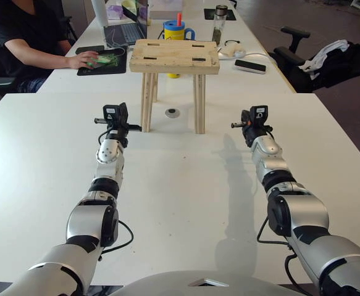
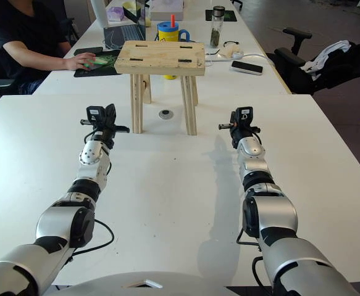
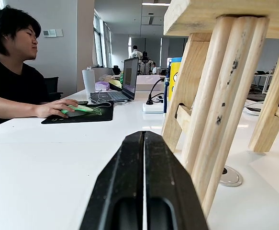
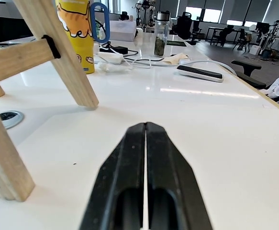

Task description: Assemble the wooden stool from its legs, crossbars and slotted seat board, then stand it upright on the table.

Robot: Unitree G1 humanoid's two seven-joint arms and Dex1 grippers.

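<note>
Wooden stool [image 1: 175,57] upright | left fingers [image 3: 125,182] together, near its leg [image 3: 216,120] | right fingers [image 4: 125,177] together, seemingly well clear.

stool [image 1: 175,57] on table [image 1: 180,203], centre-back | left end effector [image 1: 117,117] front-left | right end effector [image 1: 254,119] front-right

Both arms stretched forward from near edge of surface [image 1: 180,203], roughly parallel, well apart. Left arm [image 1: 102,185] lay along left half, forearm low. Left end effector [image 3: 143,135] pointed toward far edge, fingers pressed together, empty. Right arm [image 1: 277,176] lay along right half, same pose. Right end effector [image 4: 145,125] likewise had fingers together, empty. No contact with surface for either end effector.
</note>
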